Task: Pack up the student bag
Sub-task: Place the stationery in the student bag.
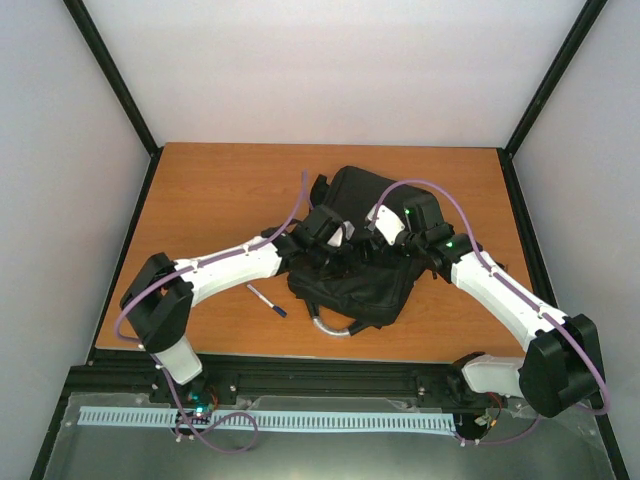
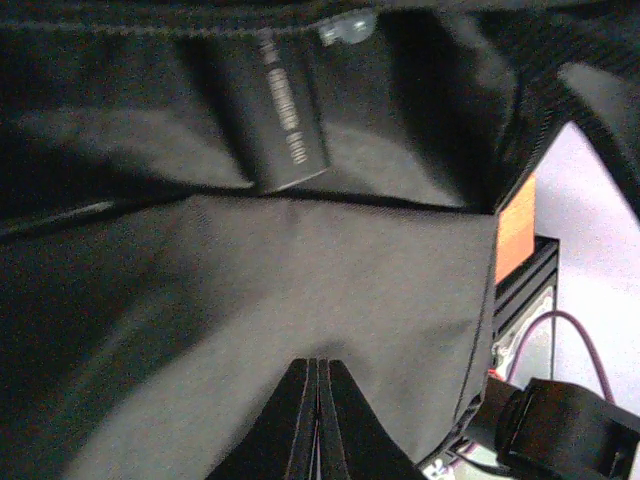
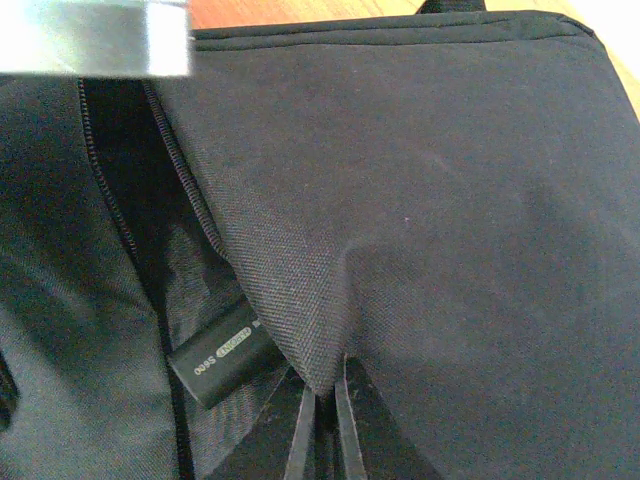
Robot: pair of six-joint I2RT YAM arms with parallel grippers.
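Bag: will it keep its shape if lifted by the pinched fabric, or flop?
Likely floppy: the bag lies slumped and creased, and its cloth tents into a peak at the right gripper. It probably won't roll, since it sits flat and wide on the table. Weight is hard to judge because the contents are mostly hidden.

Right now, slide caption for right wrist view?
Right gripper pinches a fold of the student bag beside its open zip.
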